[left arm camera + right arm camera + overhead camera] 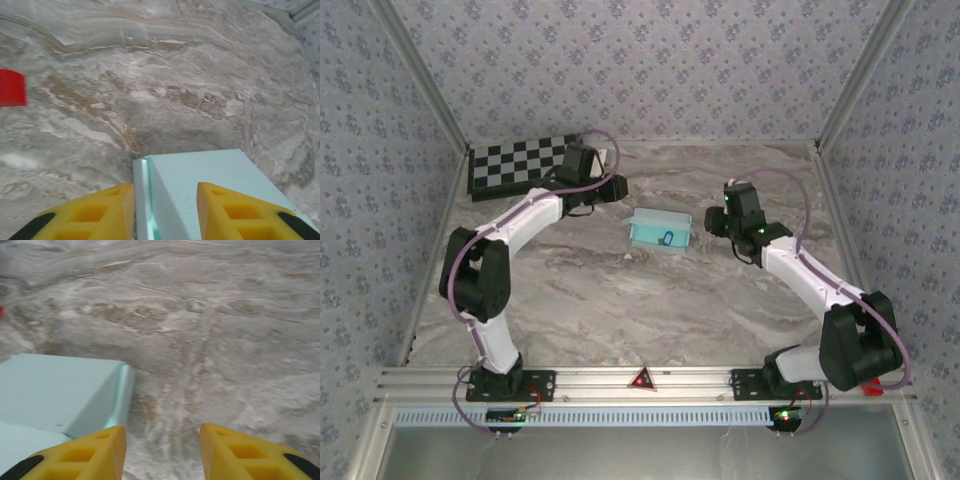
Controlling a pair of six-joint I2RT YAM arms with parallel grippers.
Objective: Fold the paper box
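The paper box is a pale light-blue, closed flat box lying in the middle of the marble table, with a small dark mark on its near side. My left gripper hovers by its far left side. In the left wrist view the box lies below the open left gripper, one yellow finger beside the box's left edge and the other over its top. My right gripper sits just right of the box. It is open over bare table, with the box at the left.
A black-and-white checkerboard lies at the back left corner, behind the left arm. Patterned walls close off the left, back and right sides. A red triangle marker sits on the near rail. A red object shows at the left edge of the left wrist view.
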